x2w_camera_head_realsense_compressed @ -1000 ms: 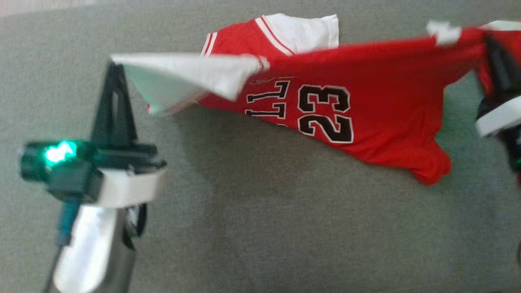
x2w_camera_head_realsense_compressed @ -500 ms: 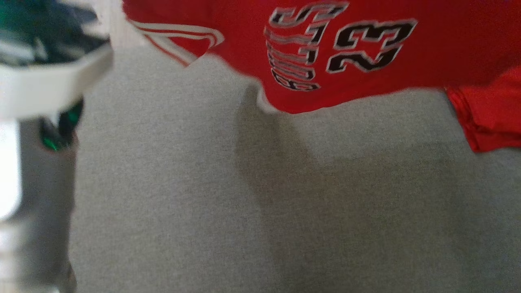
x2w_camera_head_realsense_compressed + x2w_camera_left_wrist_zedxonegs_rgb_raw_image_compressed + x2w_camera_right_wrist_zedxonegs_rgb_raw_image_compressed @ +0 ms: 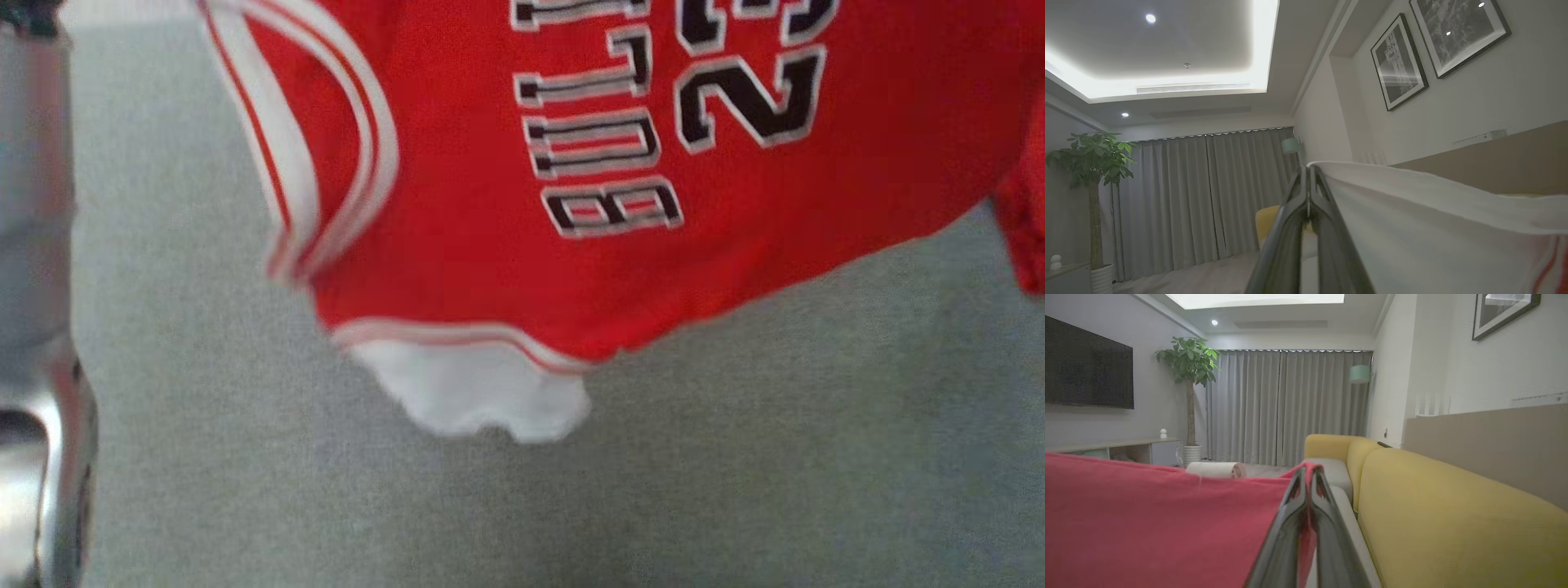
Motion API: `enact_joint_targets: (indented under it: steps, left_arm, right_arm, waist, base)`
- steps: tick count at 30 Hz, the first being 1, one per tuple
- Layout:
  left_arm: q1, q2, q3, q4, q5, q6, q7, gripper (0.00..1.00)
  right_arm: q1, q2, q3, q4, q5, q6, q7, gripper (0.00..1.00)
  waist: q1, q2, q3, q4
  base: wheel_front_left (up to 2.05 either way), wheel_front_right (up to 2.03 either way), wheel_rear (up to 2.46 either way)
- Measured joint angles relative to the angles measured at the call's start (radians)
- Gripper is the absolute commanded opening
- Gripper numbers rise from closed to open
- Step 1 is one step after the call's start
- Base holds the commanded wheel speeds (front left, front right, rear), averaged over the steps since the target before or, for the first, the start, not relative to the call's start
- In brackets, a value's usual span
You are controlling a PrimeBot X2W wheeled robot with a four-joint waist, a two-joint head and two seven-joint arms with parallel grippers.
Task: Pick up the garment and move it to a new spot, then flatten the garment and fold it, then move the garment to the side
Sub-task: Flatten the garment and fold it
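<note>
The garment point(image 3: 490, 245) is a red jersey with white trim, black lettering and the number 23. It hangs in the air above the grey cushion surface point(image 3: 571, 506), a white sleeve dangling at its lowest point. My left gripper point(image 3: 1308, 173) is shut on a white edge of the garment point(image 3: 1412, 212), which stretches away to the right in the left wrist view. My right gripper point(image 3: 1308, 473) is shut on a red edge of the garment point(image 3: 1147, 518), which spreads left in the right wrist view. My left forearm point(image 3: 33, 327) rises along the left edge of the head view.
A yellow sofa point(image 3: 1453, 522) runs along the wall at the right of the right wrist view. A potted plant point(image 3: 1188, 375), grey curtains point(image 3: 1290, 408), a wall television point(image 3: 1086, 367) and a low cabinet point(image 3: 1106, 451) stand farther off.
Both grippers have lifted out of the head view, carrying the garment up. The jersey now hangs larger and closer to the camera, its white sleeve swung down below.
</note>
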Motion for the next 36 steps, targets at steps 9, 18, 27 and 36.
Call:
enact_joint_targets:
  steps: [9,18,27,36]
  left_arm:
    - [-0.263,-0.036,-0.045,0.251,0.080,0.000,-0.189,0.00]
    - [-0.276,-0.044,-0.053,0.264,0.042,-0.014,-0.260,0.00]
    - [0.209,0.014,-0.088,0.050,-0.009,-0.014,-0.267,0.00]
    - [0.808,0.024,-0.088,-0.211,-0.007,0.082,-0.267,0.00]
  right_arm:
    - [-0.258,0.015,0.131,0.176,-0.100,0.000,-0.136,0.00]
    - [-0.334,-0.002,0.175,0.312,-0.138,0.000,-0.277,0.00]
    - [-0.134,0.003,0.218,0.408,-0.070,0.000,-0.339,0.00]
    - [0.261,0.021,0.123,0.307,0.005,0.000,-0.356,0.00]
  waist:
    - [0.0003,-0.0001,0.174,0.031]
    - [-0.0001,0.0000,0.252,0.062]
    - [-0.0002,0.0000,0.237,0.062]
    - [-0.0005,0.0000,0.138,0.056]
  base:
    - [0.00,0.00,0.00]
    - [0.00,0.00,0.00]
    - [0.00,0.00,0.00]
    - [0.00,0.00,0.00]
